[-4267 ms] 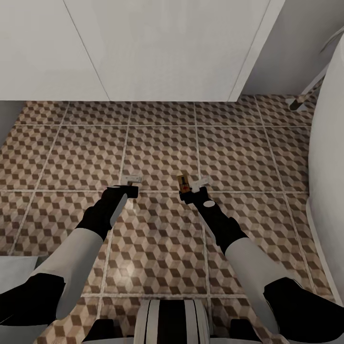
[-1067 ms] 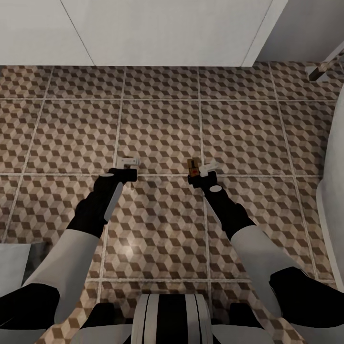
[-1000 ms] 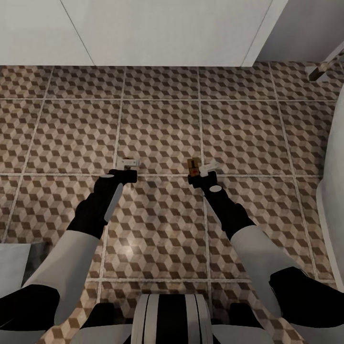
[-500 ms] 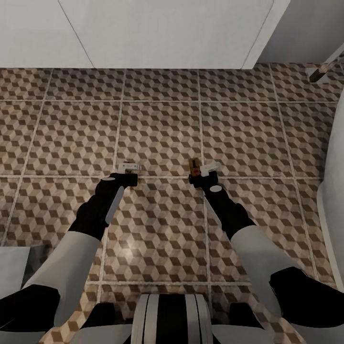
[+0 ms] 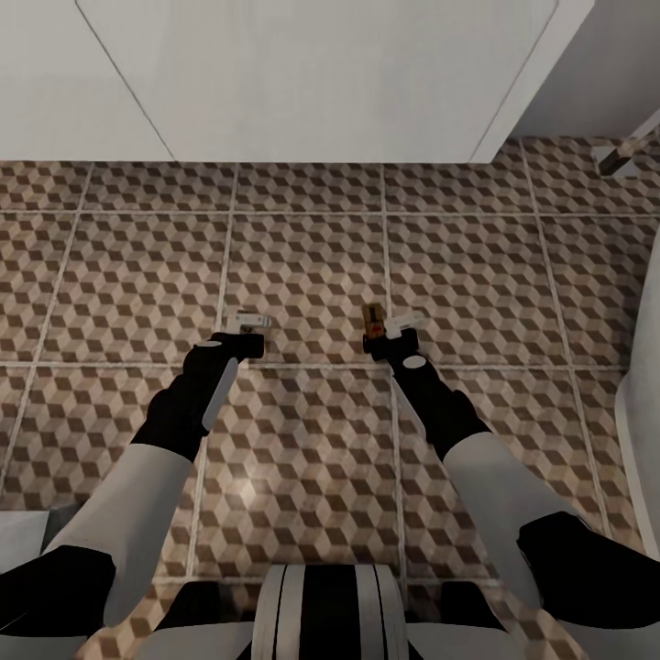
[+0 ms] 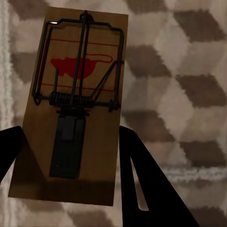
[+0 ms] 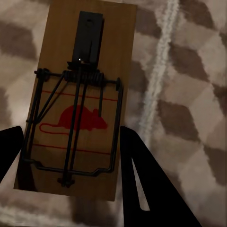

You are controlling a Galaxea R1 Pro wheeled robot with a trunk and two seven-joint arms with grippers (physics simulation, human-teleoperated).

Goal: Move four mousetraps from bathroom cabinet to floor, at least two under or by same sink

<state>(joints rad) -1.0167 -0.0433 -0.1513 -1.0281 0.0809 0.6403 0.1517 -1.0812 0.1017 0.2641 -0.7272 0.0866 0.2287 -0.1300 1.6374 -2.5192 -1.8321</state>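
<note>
Mousetraps (image 6: 71,104) (image 7: 78,99) sit between dark tool fingers, their contact unclear.

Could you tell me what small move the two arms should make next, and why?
Probably lower both arms toward the bathroom floor. The left gripper and the right gripper each have a mousetrap between the fingers, with floor tiles behind. I cannot tell whether the traps touch the floor yet.

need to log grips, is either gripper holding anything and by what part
Each holds a mousetrap by its long edges: left gripper one, right gripper another.
</note>
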